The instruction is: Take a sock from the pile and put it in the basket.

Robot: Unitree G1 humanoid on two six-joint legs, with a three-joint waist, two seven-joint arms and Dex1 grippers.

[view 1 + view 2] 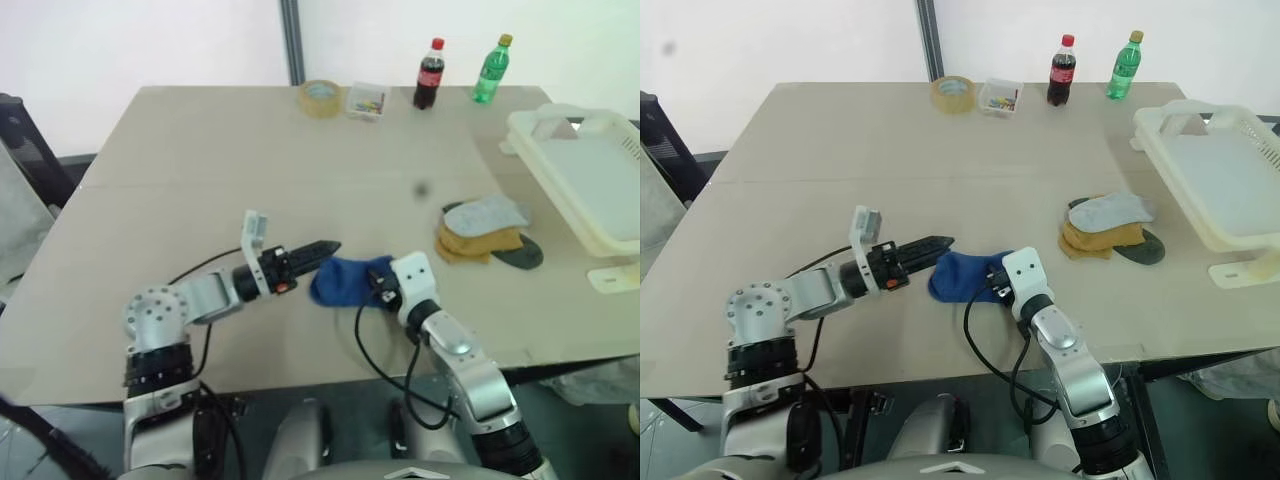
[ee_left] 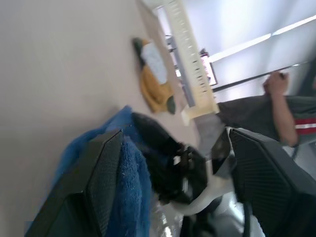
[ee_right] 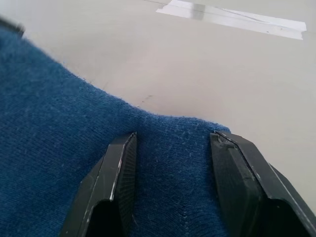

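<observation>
Nearest to me, my right gripper point(image 3: 170, 148) has its fingers point(image 3: 118, 173) set partly apart, pressed down into the blue sock point(image 1: 962, 275), with a fold of the knit rising between them; I cannot tell whether they truly hold it. That sock lies flat on the tabletop point(image 1: 230, 170) near the front edge, well apart from the pile point(image 1: 487, 232). Just beside it, on its left, my left gripper point(image 1: 322, 250) points level toward it, fingers spread wide; in the left wrist view one of them lies against the blue cloth.

Farther out to the right sits the pile: a light grey sock point(image 1: 487, 213) on top of a mustard yellow one point(image 1: 470, 243), with a dark green one point(image 1: 520, 254) poking out at the side. Beyond that, the cream-white basket point(image 1: 590, 195) hangs over the right edge of the tabletop.

At the far edge stand a roll of tape point(image 1: 320, 97), a small clear box point(image 1: 366, 101), a cola bottle point(image 1: 430, 75) and a green bottle point(image 1: 491, 70). A person's arm point(image 2: 281, 106) shows past the basket in the left wrist view.
</observation>
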